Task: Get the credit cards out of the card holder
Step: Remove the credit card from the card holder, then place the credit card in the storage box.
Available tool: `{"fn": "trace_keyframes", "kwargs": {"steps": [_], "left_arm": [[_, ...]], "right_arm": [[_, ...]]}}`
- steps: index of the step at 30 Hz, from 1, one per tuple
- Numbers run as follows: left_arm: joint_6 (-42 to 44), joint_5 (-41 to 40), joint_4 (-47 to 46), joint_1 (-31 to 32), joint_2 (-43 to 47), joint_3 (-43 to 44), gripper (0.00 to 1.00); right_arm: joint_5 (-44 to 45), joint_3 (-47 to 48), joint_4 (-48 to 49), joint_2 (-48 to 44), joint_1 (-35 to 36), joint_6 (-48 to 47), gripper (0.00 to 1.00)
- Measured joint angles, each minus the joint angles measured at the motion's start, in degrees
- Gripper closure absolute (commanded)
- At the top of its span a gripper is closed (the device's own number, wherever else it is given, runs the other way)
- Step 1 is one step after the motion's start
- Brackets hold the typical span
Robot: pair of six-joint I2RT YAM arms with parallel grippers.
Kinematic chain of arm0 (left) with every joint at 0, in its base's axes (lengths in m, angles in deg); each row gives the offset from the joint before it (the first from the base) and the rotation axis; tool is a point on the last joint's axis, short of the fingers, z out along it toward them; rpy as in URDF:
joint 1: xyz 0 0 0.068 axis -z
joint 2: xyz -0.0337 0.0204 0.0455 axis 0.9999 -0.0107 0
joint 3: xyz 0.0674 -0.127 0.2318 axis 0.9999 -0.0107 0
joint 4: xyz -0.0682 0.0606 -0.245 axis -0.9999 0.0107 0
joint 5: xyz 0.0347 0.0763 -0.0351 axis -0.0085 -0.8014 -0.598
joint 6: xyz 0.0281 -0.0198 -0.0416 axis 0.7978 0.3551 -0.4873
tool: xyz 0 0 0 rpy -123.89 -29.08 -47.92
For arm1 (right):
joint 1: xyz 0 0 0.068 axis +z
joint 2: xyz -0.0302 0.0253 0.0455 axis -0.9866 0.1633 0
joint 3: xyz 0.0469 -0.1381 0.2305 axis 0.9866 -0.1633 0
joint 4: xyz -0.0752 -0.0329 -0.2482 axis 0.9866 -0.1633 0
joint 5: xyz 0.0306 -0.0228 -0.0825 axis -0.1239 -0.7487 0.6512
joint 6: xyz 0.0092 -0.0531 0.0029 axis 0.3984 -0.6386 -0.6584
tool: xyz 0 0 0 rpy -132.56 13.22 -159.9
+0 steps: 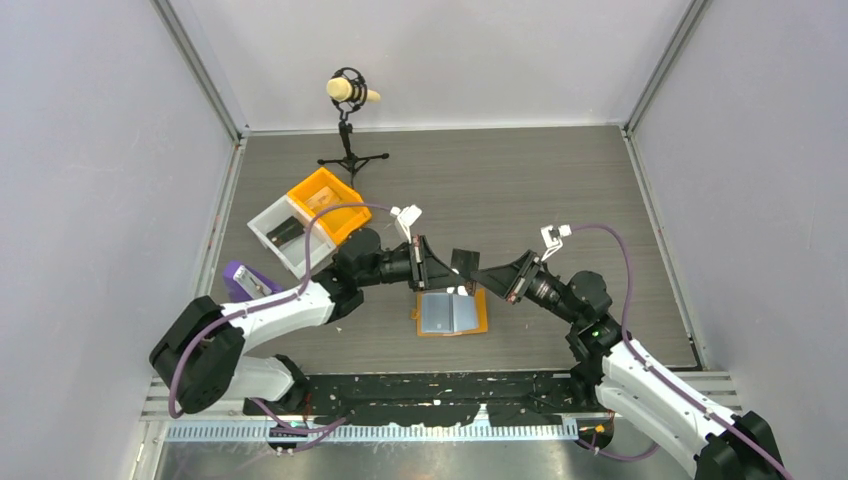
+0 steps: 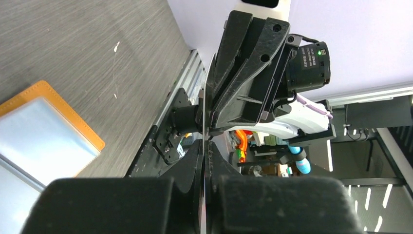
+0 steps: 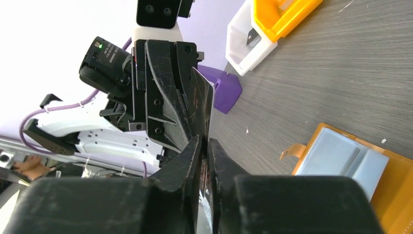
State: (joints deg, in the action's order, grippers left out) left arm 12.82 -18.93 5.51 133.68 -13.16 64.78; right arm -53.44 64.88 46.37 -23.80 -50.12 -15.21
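Gripping with left jaws: closed on one long edge of a credit card (image 1: 463, 262). The left wrist view shows the card edge-on, pinched between both fingers (image 2: 192, 161).
Right jaws: starting to open, as far as the views show, around the card's opposite long edge. The right wrist view shows the thin card running up between them.
Card position: in the air between the left arm (image 1: 290, 305) and the right arm (image 1: 640, 370), clear of the counter (image 1: 560, 200). It hangs over the far side of the card holder (image 1: 483, 312) without touching it.
Card axis: the long axis runs roughly near-to-far, with one long edge facing each arm. From above I cannot tell whether its faces stand upright or tilted.
Card holder: lies open and flat near the middle of the counter, toward the near edge, with the pocket panels up. Its fold runs near-to-far and its long axis left-to-right. No dark card shows in the pale pockets.
Bins: a white bin (image 1: 270, 235) and an orange bin (image 1: 325, 200) sit toward the far-left corner, and the left arm is the nearer one.
Coming move (judgement): both arms still have the same card between their fingers, so one must release before the other draws away across the long axis. The left arm seems the likelier carrier. Pulling with both closed could bend the card.
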Motion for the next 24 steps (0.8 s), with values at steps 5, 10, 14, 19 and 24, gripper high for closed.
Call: {"fn": "trace_keyframes", "kwargs": {"steps": [5, 10, 14, 19, 24], "left_arm": [[-1.3, 1.4, -3.0, 0.0, 0.1, -3.3, 1.0], [2.8, 3.6, 3.3, 0.0, 4.7, -5.5, 1.0], [8.0, 4.5, 12.1, 0.0, 11.4, -5.7, 1.0], [12.8, 6.8, 20.8, 0.1, 15.6, -5.7, 1.0], [16.0, 8.3, 26.6, 1.3, 15.7, -5.3, 1.0]], "right_arm": [[-4.7, 1.1, -4.8, 0.0, 0.0, -6.9, 0.52], [-10.0, 9.0, -16.4, 0.5, 0.0, -18.2, 0.39], [-15.5, 14.7, -20.9, 3.5, 0.0, -24.7, 0.38], [-23.5, 18.4, -24.5, 10.2, 0.1, -30.7, 0.39], [-28.2, 19.1, -27.2, 13.8, 0.3, -33.0, 0.42]]}}
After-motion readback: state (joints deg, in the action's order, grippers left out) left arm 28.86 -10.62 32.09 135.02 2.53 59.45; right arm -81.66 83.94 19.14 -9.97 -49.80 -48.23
